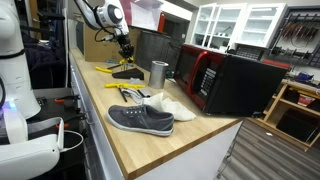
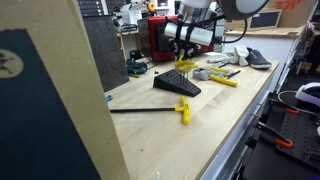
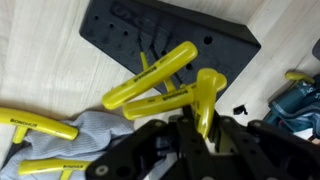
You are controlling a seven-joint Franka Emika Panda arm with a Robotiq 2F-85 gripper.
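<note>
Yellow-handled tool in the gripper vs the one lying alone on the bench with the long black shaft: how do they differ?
Grip: the held tool is clamped in the gripper over the black rack; the long-shaft tool lies free on the bench, apart from the rack.
Pose: the held tool stands roughly upright; the long-shaft tool lies flat.
Shaft: the long-shaft tool's shows only in part; the held tool's is hidden.
Shared: yellow handles.

Yellow-handled tool (image 3: 207, 98): glossy handle, upright, gripped and held just above the black rack (image 3: 120, 30). Rack: wedge-shaped, perforated top, sitting toward the far end of the table (image 1: 200, 135).
</note>
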